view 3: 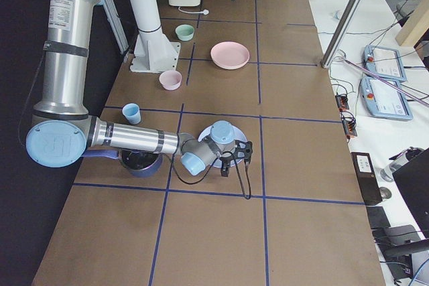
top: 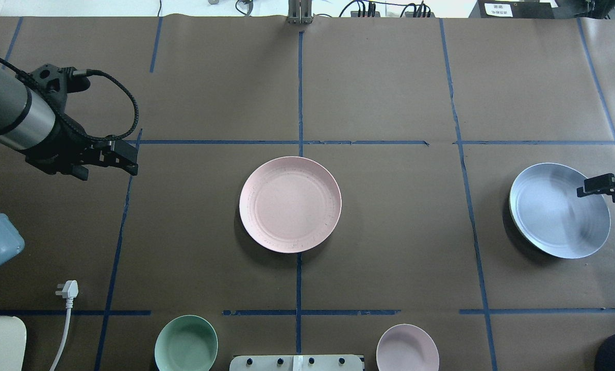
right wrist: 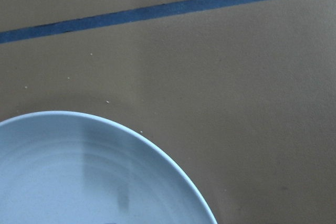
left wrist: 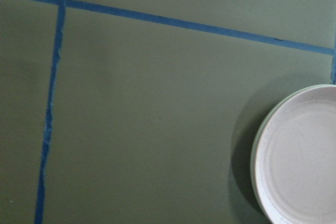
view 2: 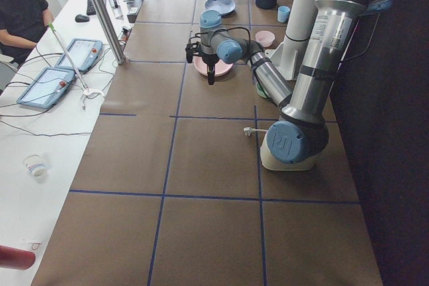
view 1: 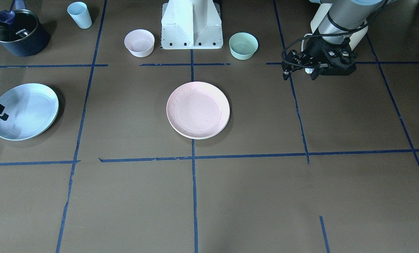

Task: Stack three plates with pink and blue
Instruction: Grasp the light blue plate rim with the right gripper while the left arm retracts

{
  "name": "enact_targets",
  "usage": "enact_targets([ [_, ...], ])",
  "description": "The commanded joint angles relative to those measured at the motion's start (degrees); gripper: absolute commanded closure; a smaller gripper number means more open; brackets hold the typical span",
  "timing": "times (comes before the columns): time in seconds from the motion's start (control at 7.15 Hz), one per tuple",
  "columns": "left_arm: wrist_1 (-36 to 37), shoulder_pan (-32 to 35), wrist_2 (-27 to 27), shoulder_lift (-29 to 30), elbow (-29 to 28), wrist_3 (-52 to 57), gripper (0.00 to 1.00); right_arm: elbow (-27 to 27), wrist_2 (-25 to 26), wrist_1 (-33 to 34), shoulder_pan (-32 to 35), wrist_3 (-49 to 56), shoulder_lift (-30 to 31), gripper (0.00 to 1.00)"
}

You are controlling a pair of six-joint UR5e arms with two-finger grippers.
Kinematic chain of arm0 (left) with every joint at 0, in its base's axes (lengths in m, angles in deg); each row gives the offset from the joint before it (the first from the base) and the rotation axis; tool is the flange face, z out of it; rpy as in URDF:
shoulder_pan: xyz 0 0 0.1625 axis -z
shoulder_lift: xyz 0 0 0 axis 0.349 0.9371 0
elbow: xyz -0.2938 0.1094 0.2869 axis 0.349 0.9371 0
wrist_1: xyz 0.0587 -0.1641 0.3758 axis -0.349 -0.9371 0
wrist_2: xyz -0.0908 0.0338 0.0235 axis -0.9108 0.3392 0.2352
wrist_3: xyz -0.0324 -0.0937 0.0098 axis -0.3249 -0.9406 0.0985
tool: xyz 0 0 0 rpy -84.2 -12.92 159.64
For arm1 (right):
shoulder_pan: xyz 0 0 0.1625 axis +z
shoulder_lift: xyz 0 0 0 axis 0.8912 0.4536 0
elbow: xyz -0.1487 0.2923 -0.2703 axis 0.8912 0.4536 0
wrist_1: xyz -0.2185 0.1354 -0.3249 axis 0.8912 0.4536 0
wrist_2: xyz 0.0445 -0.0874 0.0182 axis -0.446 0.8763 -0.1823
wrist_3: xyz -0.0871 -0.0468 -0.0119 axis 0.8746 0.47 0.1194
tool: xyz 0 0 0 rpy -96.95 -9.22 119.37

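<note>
1. The counter point(top: 389, 247) is covered in brown paper, marked into squares by blue tape point(top: 299, 93)
2. The pink plate point(top: 290, 204) lies flat at the middle of the counter, across the centre tape line. In the left wrist view a pale rim point(left wrist: 255, 153) shows just outside its edge, perhaps another plate beneath it
3. The blue plate point(top: 557, 211) sits well apart from it, at the robot's right end of the counter
4. The left claw point(top: 109, 170) hangs over bare counter, well to the left of the pink plate, with its fingers spread apart
5. The right claw point(top: 585, 189) reaches over the blue plate's rim on the side away from the pink plate; I cannot tell whether it pinches that rim
</note>
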Motion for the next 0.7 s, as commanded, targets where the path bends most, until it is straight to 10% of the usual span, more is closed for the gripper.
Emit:
enact_targets([
  [0.0,0.17,2.95,-0.86,-1.55,-0.15,3.73,0.0,-0.02,0.04,-0.01,-0.14,-0.01,0.84,0.62],
  [0.28,0.17,4.63,-0.86,-2.86,-0.33,6.46,0.0,-0.02,0.04,-0.01,-0.14,0.16,1.11,1.0],
  [0.56,0.26,7.78,-0.86,-4.7,-0.68,11.63,0.0,-0.36,-0.22,-0.01,-0.14,0.16,1.2,1.0],
])
